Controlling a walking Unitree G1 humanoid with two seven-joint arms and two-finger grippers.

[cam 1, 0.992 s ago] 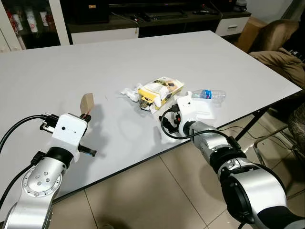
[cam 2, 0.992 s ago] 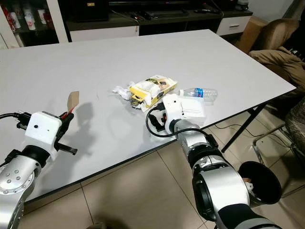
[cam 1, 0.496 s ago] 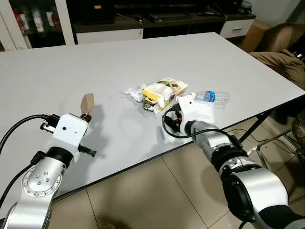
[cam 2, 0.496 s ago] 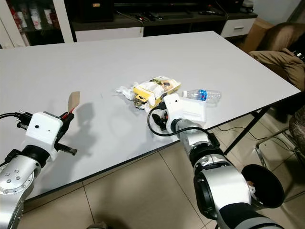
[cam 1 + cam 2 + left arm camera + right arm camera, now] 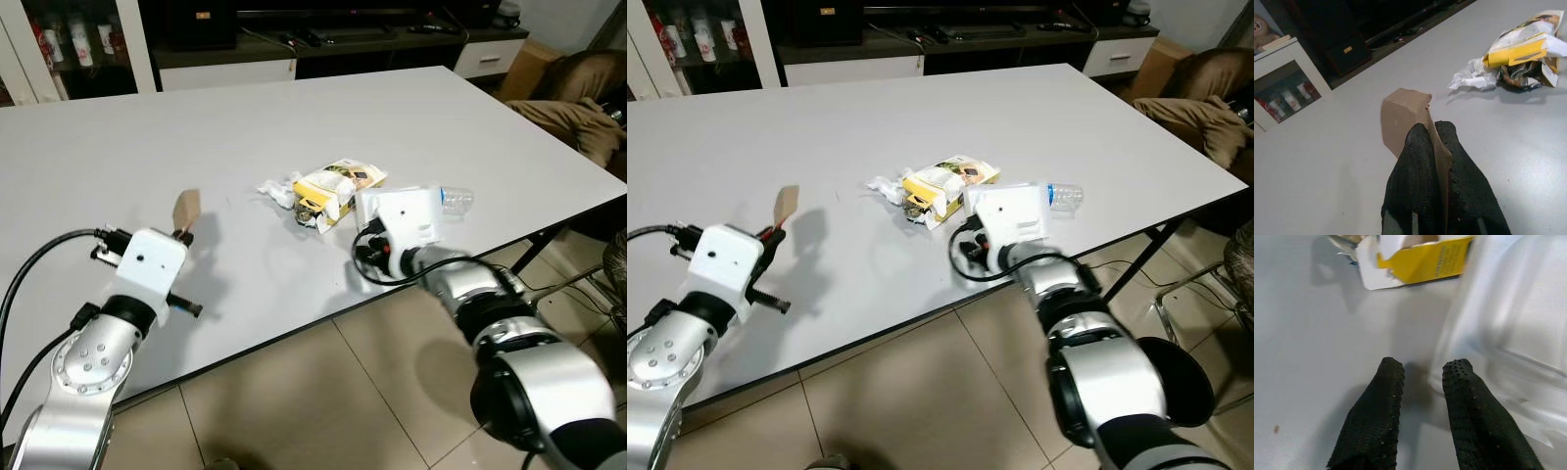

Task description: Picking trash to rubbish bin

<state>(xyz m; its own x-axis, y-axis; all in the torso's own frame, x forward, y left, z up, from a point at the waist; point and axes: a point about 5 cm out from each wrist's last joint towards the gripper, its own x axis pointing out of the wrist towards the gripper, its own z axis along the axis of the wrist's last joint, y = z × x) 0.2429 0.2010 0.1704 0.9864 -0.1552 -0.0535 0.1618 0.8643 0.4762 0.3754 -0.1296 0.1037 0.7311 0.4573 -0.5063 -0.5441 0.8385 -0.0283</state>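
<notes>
step in hand: collecting trash. my left gripper [image 5: 1434, 161] is clamped on a brown card scrap [image 5: 1400, 115]. my right gripper [image 5: 1422, 382], fingers apart, sits low over the table [image 5: 294, 117]; the clear plastic tray [image 5: 1508, 318], blurred, lies at its 1 o'clock, probably touching one finger. next: straddle it, close. yellow wrapper [image 5: 338, 184] beyond, 12 o'clock.

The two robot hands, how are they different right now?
The left gripper is shut on a brown cardboard scrap; the right gripper is open and holds nothing. The left gripper is held up over the white table, away from the trash pile; the right gripper sits low beside the clear plastic tray and yellow wrapper. Both have black fingers.
</notes>
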